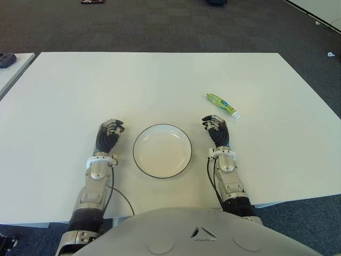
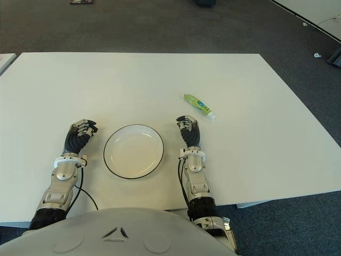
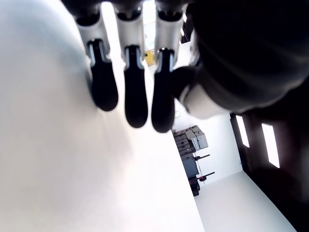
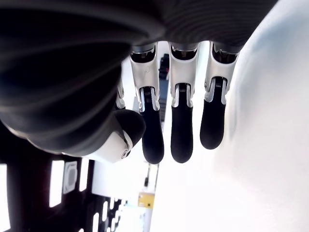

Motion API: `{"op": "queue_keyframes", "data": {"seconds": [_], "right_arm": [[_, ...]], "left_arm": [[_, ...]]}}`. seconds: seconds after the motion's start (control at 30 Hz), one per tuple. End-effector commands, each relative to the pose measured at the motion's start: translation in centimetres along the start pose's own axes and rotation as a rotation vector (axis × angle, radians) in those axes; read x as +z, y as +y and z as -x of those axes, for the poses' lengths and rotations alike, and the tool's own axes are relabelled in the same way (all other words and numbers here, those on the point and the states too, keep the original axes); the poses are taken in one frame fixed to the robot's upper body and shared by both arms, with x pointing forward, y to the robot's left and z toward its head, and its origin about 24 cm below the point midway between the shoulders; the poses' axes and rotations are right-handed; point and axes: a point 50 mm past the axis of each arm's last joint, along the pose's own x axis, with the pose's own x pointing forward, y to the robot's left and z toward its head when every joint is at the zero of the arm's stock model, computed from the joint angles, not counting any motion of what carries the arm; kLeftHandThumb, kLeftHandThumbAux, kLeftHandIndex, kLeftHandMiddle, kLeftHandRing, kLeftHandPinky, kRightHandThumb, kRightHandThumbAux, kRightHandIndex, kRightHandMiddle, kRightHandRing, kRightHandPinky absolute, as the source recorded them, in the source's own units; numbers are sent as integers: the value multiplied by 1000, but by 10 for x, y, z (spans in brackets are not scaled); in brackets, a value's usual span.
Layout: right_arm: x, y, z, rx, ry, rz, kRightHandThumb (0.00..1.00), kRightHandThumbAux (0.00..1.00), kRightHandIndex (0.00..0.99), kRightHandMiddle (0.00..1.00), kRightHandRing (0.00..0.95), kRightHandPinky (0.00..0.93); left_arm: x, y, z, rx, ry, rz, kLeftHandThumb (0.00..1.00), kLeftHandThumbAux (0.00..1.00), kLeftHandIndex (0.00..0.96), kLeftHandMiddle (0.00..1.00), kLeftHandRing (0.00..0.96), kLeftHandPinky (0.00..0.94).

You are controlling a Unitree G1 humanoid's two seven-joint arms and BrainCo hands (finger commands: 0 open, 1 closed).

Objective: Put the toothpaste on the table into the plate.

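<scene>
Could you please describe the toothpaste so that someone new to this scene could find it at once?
On the large white table, look to the right of the round white plate with a dark rim, just beyond the right hand. There lies a small green toothpaste tube with a white cap, the only colourful thing on the table.

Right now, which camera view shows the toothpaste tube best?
The left eye view: the toothpaste tube lies whole and unobstructed on the table, just beyond the right hand. The right eye view shows it equally clear. Neither wrist view shows it.

Toothpaste [image 2: 199,105] lies beyond right hand [image 2: 188,129], plate [image 2: 113,160] empty.
</scene>
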Motion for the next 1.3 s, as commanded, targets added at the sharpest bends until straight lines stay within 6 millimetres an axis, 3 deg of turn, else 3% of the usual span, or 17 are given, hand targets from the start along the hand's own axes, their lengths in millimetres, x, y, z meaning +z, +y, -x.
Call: {"op": "queue_keyframes", "data": {"seconds": [0.03, 0.07, 0.13, 0.23, 0.53, 0.8, 1.3], "right_arm": [[9, -1, 0, -5, -113, 0, 709, 719, 412, 335, 331, 348], [12, -3, -1, -11, -146, 15, 708, 718, 411, 317, 313, 332], [16, -5, -4, -25, -188, 49, 686, 619, 284, 253, 249, 262], [20, -9, -9, -46, -240, 107, 669, 541, 187, 196, 182, 177], [27, -19, -25, -105, -295, 372, 645, 414, 28, 66, 39, 34], [45, -30, -55, -49, -160, 582, 640, 311, 1, 3, 2, 1], [63, -35, -74, 20, -71, 762, 598, 182, 0, 0, 0, 0]], "left_arm": [[-10, -3, 3, -35, 54, -15, 705, 724, 427, 530, 503, 451], [-10, -3, 3, -36, 55, -16, 705, 724, 427, 530, 503, 449], [-10, -3, 3, -36, 55, -17, 705, 724, 427, 528, 500, 440], [-10, -3, 3, -36, 55, -17, 705, 724, 427, 521, 494, 437], [-10, -2, 2, -35, 48, -15, 705, 723, 427, 517, 493, 446], [-10, -2, 2, -34, 32, -6, 704, 723, 427, 516, 495, 458], [-10, 0, 3, -28, 27, 7, 704, 723, 426, 524, 506, 481]]}}
